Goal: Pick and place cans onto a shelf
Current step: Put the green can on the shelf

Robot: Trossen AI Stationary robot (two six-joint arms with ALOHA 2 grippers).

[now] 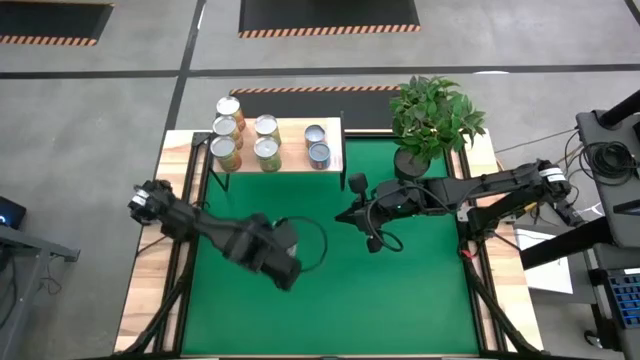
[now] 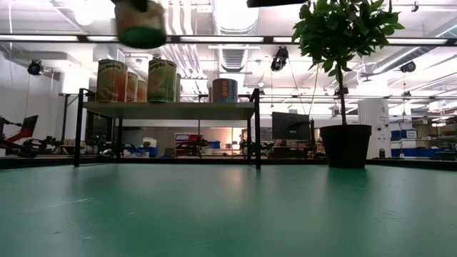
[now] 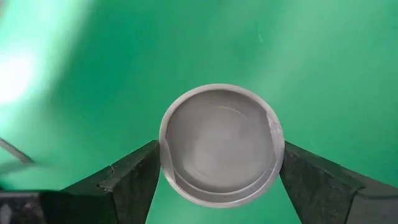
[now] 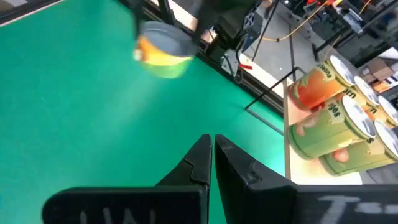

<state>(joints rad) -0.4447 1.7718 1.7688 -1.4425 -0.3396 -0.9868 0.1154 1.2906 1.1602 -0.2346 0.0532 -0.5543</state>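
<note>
My left gripper (image 1: 284, 262) hangs over the green mat's middle left, holding a can (image 3: 221, 144) with a silvery round top. The can shows high in the low view (image 2: 141, 25) and in the right wrist view (image 4: 163, 48), with a yellow-green label. In the high view the gripper hides it. My right gripper (image 1: 346, 213) is shut and empty over the mat's middle, its fingers together (image 4: 211, 158). The shelf (image 1: 330, 128), light wood on black legs, stands at the far left. Several cans (image 1: 266, 140) stand on it on their bases. My left gripper pinches the can's round side wall (image 3: 164, 155) just under the top rim, one finger (image 3: 134, 177) on each opposite side. The fingers come from above, pointing down. The can is upright and lifted clear of the mat.
A dark pot with a leafy plant (image 1: 432, 120) stands at the far right of the mat, near my right arm. The shelf's right part (image 1: 332, 160) holds two short cans. The green mat (image 1: 400, 300) lies open toward the near edge.
</note>
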